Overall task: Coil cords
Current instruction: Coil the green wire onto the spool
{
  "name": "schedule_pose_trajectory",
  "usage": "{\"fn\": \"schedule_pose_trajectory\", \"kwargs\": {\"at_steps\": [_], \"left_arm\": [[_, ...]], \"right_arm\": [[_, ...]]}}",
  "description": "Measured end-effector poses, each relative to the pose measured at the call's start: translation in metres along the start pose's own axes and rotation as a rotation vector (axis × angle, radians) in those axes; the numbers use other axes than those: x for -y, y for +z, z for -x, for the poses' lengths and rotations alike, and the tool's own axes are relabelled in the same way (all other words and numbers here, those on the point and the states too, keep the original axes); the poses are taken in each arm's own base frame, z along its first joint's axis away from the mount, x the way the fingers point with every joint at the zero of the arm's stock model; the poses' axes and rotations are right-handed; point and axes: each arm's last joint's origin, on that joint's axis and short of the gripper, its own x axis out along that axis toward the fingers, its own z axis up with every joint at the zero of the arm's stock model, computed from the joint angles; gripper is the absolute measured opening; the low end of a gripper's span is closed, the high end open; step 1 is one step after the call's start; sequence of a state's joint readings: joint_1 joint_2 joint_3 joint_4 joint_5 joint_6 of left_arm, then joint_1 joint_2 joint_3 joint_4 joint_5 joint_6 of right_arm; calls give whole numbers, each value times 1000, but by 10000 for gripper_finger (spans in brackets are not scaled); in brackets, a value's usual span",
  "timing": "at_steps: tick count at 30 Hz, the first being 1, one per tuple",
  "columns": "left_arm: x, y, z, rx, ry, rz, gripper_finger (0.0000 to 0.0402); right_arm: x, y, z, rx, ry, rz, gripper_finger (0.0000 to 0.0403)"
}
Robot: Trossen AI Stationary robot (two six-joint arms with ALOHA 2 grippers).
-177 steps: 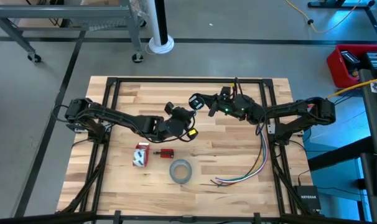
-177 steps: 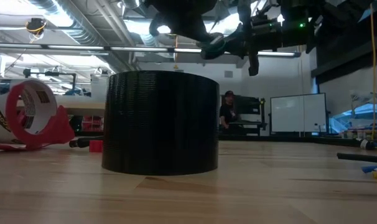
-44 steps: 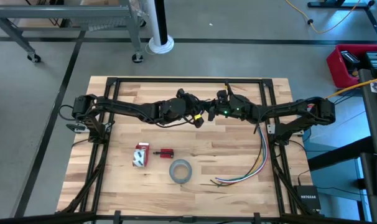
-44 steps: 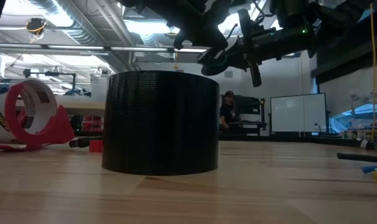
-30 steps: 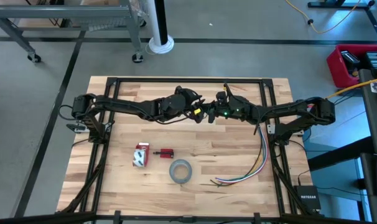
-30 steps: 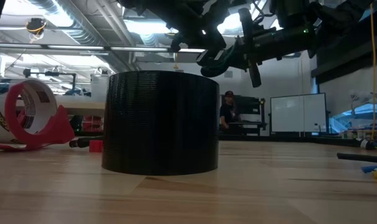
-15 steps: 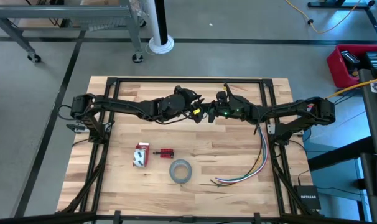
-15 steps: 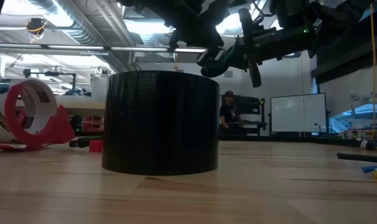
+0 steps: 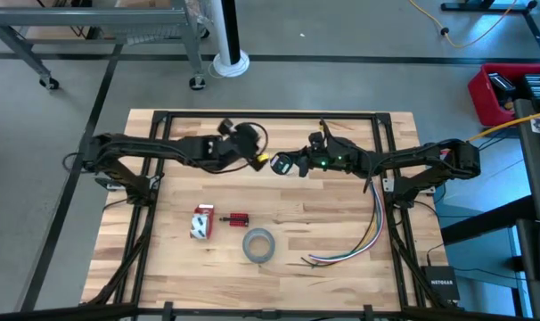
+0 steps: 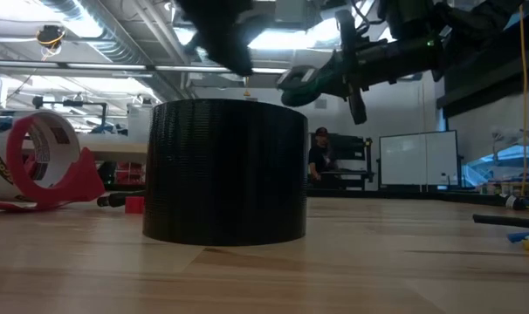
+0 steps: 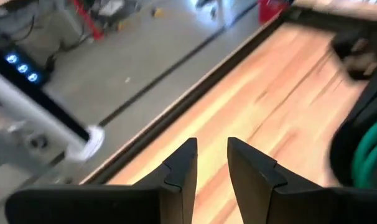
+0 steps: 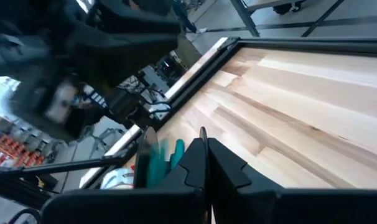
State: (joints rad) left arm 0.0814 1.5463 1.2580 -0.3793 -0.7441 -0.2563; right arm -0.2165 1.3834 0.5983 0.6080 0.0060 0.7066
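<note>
The cord's small round bundle point(image 9: 280, 164) hangs over the middle of the table at the tip of my right gripper point(image 9: 293, 164), which is shut on it. It shows greenish in the low view point(image 10: 300, 82), well above the wood. No strand shows running from the bundle to my left gripper point(image 9: 235, 135), which stands to the bundle's left. In the left wrist view my left gripper point(image 11: 211, 163) is open and nothing shows between its fingers. My right gripper pinches the cord between its two shut fingertips point(image 12: 195, 163), at the edge of the bundle point(image 12: 158, 155), which sits to one side of them. The fingers come about level from the table's right. The bundle hangs lifted clear of the table.
A grey tape roll point(image 9: 258, 245) stands near the front middle and looms as a dark cylinder point(image 10: 225, 170) in the low view. Left of it are a red tape dispenser point(image 9: 201, 223) and a small red piece point(image 9: 238, 218). Multicoloured wires point(image 9: 364, 234) lie at the right.
My left gripper has pulled quickly away from the bundle toward the table's left edge, and it has turned to face the far edge. The bundle, covered by it before, now shows at my right gripper's tip.
</note>
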Motion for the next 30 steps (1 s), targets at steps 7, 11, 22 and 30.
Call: {"fn": "schedule_pose_trajectory", "kwargs": {"at_steps": [7, 11, 22, 30], "left_arm": [[-31, -7, 36, -132, 26, -88, 81], [-46, -10, 58, -171, 23, -131, 81], [-103, -34, 126, -296, 67, -29, 81], [-123, -77, 152, -207, -60, 91, 81]], "right_arm": [[-3, 3, 0, 23, 32, -48, 5], [-3, 3, 0, 22, 34, -73, 5], [-2, 2, 0, 17, 30, -120, 5], [2, -5, 1, -75, 13, -180, 5]]}}
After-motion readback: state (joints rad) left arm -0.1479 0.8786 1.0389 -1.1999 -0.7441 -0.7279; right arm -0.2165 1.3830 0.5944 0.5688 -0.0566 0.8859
